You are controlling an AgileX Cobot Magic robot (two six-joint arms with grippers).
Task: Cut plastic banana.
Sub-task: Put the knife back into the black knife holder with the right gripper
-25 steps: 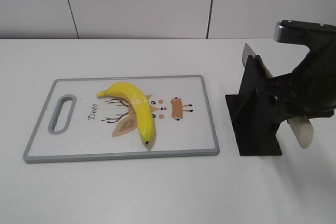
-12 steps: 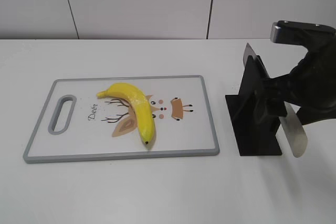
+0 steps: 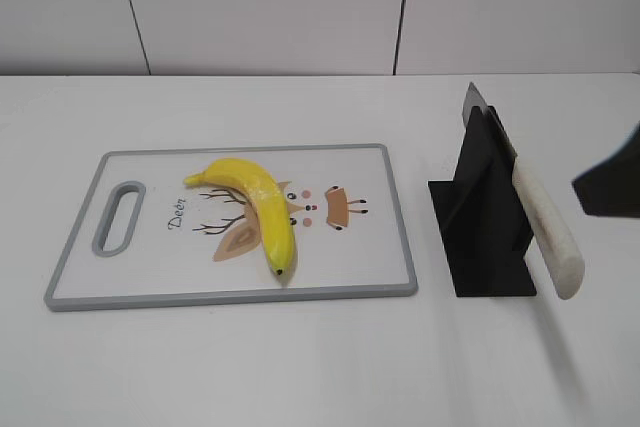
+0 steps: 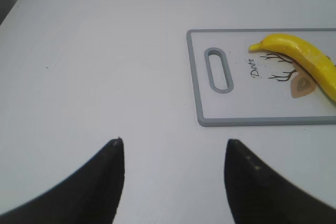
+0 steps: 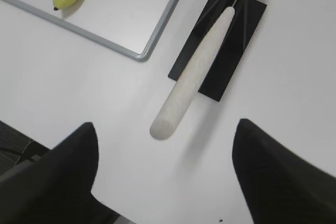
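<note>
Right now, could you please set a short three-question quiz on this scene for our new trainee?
1. True or false: the yellow plastic banana is already cut.
2. Where is the white-handled knife? A: on the grey-rimmed cutting board; B: in the black knife stand; C: in the right hand.
3. Fill in: the left hand is ___.

Key:
1. False; it lies whole on the board.
2. B.
3. Open, holding nothing, over bare table beside the board.

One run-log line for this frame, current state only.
banana: uncut on cutting board | knife: in black stand, ungrasped | right gripper: open | left gripper: open, empty
</note>
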